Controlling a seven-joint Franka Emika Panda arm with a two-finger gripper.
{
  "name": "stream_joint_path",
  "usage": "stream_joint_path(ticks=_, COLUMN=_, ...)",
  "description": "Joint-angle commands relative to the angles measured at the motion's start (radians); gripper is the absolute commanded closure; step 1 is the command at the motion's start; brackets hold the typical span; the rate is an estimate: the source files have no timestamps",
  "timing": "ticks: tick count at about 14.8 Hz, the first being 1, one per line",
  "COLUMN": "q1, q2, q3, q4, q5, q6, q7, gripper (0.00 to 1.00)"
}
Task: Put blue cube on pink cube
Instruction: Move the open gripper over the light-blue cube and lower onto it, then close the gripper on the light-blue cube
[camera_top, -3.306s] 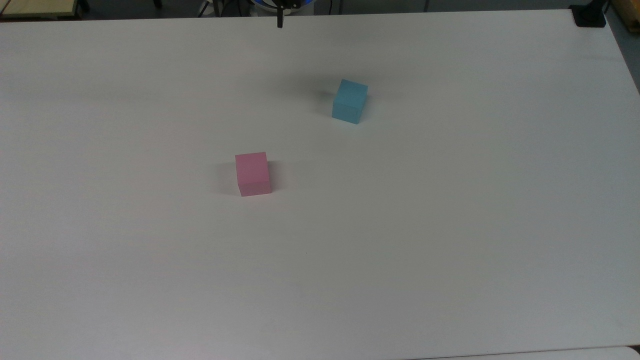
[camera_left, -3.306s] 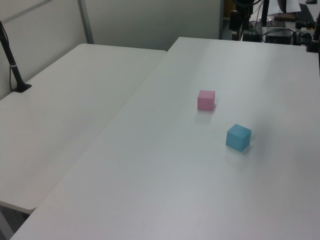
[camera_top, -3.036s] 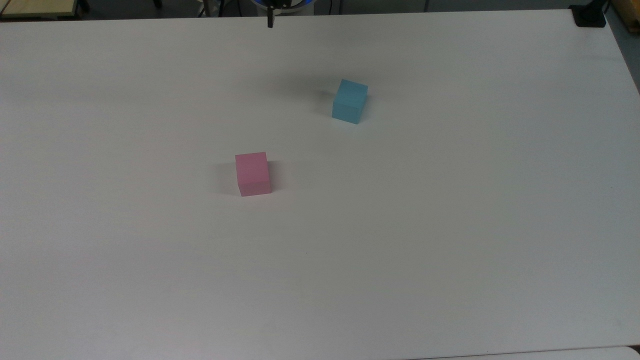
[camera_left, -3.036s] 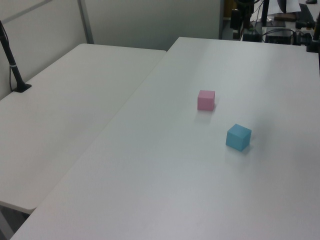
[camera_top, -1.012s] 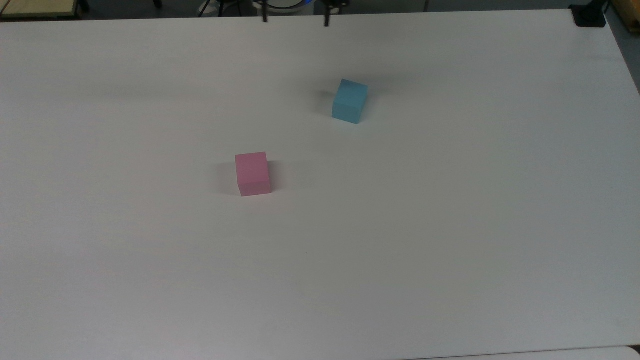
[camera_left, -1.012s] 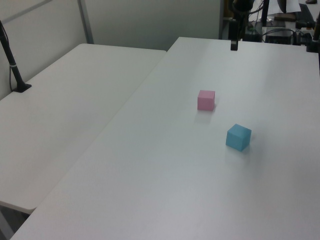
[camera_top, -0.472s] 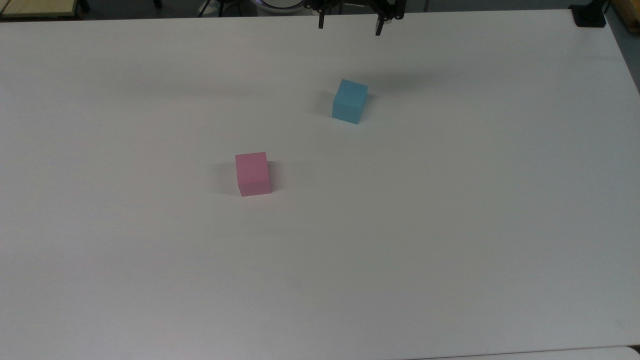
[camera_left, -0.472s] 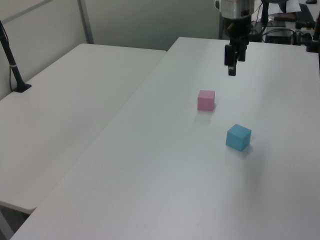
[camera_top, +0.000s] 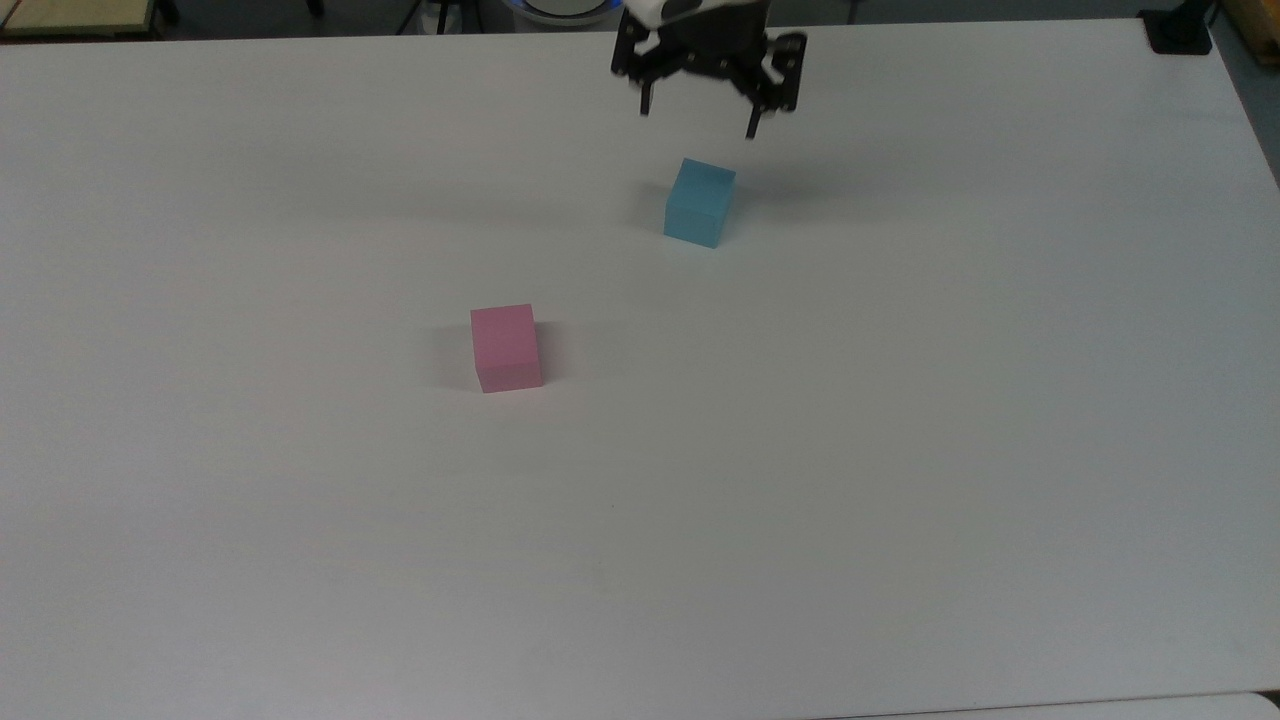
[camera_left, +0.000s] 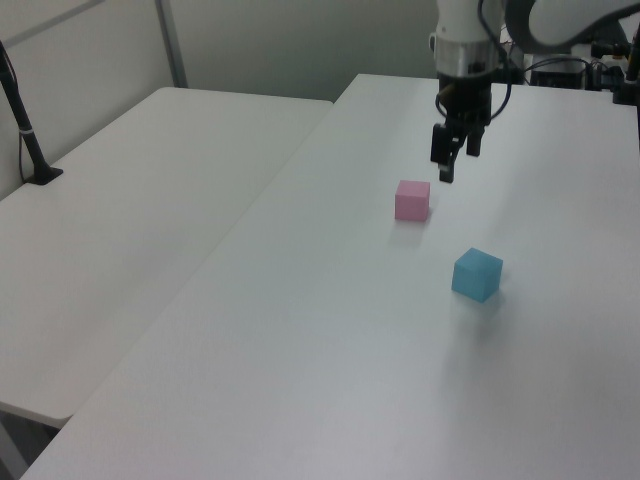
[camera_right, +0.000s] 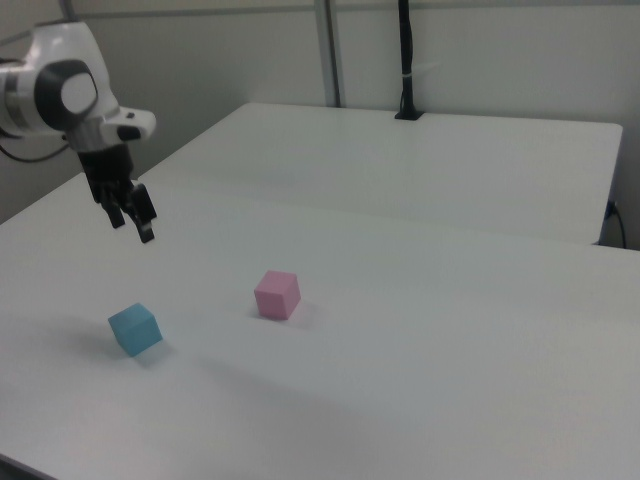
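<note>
The blue cube (camera_top: 699, 203) rests on the white table (camera_top: 900, 450) toward the far side in the top view. The pink cube (camera_top: 506, 347) sits apart from it, nearer the middle and to the top view's left. My gripper (camera_top: 698, 120) hangs open in the air just beyond the blue cube and above it, holding nothing. In the left view the gripper (camera_left: 455, 165) hovers past the pink cube (camera_left: 412, 200), with the blue cube (camera_left: 477, 275) closer to the camera. In the right view the gripper (camera_right: 133, 230) is high above the blue cube (camera_right: 135, 329), and the pink cube (camera_right: 277, 294) lies to its right.
A second white table (camera_left: 150, 200) adjoins on the left view's left, with a black post (camera_left: 25, 130) clamped at its far edge. A black clamp (camera_top: 1180, 30) sits on the table corner at the top view's upper right. Equipment and cables stand behind the arm.
The gripper came in from the far table edge and dropped toward the blue cube. Both cubes stayed put.
</note>
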Motion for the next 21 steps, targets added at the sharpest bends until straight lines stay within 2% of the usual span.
stream_joint_path(ticks=1, q1=0.013, q2=-0.024, q3=-0.020, q4=-0.111, q5=-0.001, q6=0.055, q7=0.002, gripper=0.00)
stream_joint_path(ticks=4, q1=0.042, q2=-0.023, q3=-0.019, q4=-0.208, q5=-0.001, q6=0.127, q7=0.011, gripper=0.00)
stream_joint_path(ticks=6, q1=0.039, q2=-0.015, q3=-0.019, q4=-0.223, q5=-0.001, q6=0.161, q7=0.013, gripper=0.00)
stream_joint_path(ticks=10, q1=0.047, q2=0.004, q3=-0.020, q4=-0.320, q5=-0.016, q6=0.265, q7=0.013, gripper=0.00)
stream_joint_path(ticks=20, q1=0.082, q2=0.112, q3=-0.020, q4=-0.340, q5=-0.035, q6=0.389, q7=0.054, gripper=0.01)
stream_joint_path(ticks=21, q1=0.084, q2=0.119, q3=-0.020, q4=-0.340, q5=-0.035, q6=0.402, q7=0.054, gripper=0.09)
